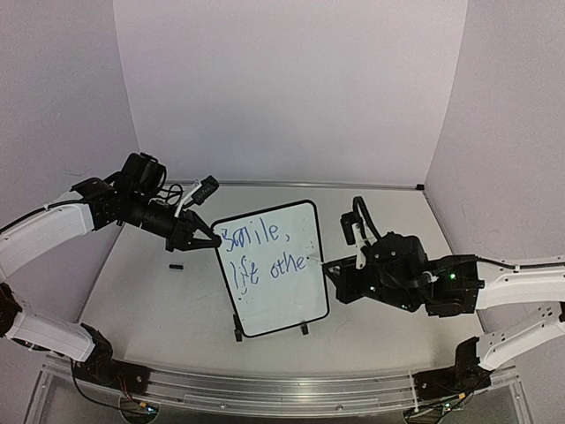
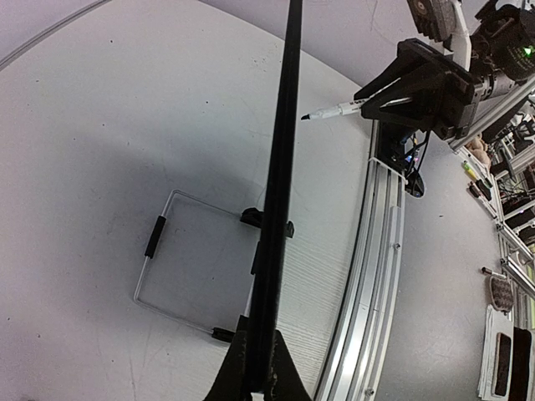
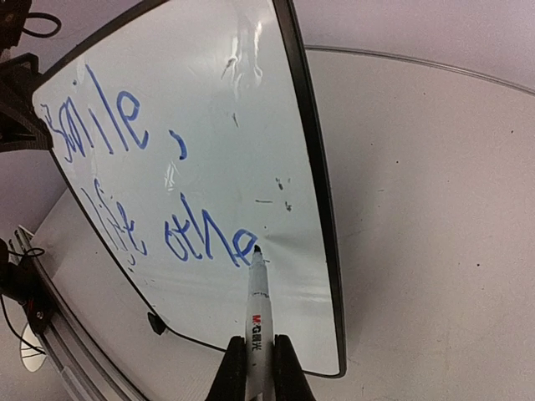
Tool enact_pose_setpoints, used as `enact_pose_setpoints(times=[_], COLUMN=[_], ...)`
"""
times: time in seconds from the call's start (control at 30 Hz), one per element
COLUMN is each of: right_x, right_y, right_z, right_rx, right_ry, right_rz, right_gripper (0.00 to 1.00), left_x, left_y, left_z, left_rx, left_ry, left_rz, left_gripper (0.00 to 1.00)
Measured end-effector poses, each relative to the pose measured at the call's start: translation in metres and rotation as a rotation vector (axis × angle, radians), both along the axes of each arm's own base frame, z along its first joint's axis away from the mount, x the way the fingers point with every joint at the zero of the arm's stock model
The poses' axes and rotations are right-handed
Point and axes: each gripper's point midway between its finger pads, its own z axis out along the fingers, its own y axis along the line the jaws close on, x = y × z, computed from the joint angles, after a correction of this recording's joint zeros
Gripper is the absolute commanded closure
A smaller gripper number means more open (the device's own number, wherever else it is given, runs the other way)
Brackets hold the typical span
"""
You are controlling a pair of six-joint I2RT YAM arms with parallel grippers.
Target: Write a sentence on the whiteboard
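The whiteboard stands upright mid-table, black-framed, on two small black feet. The sentence is in blue, two lines: "Smile," above "life othe". My left gripper is shut on the board's upper left edge; in the left wrist view the board shows edge-on between the jaws. My right gripper is shut on a white marker, just right of the board. The marker's tip is by the last "e" of the sentence. In the left wrist view the marker stands slightly apart from the board.
A small black cap lies on the table left of the board. A wire stand sits behind the board's base. An aluminium rail runs along the near table edge. White walls close in the back and sides.
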Motion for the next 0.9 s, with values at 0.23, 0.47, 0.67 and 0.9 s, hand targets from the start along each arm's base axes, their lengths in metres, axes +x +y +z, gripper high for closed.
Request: enact_pose_setpoints(times=[0.23, 0.47, 0.67, 0.9], right_x=[0.004, 0.007, 0.009, 0.011], right_y=[0.002, 0.010, 0.010, 0.008], right_z=[0.007, 0.006, 0.003, 0.004], right_rx=[-0.015, -0.032, -0.044, -0.044], right_ry=[-0.036, -0.049, -0.051, -0.054], right_rz=[0.001, 0.010, 0.002, -0.019], right_gripper=[1.00, 1.00, 1.00, 1.00], left_x=[0.000, 0.000, 0.000, 0.000], left_y=[0.000, 0.000, 0.000, 0.000], left_z=[0.000, 0.000, 0.000, -0.001], left_rx=[0.000, 0.000, 0.000, 0.001], left_ry=[0.000, 0.001, 0.001, 0.003], left_rz=[0.000, 0.000, 0.000, 0.001], left_gripper=[1.00, 1.00, 1.00, 1.00])
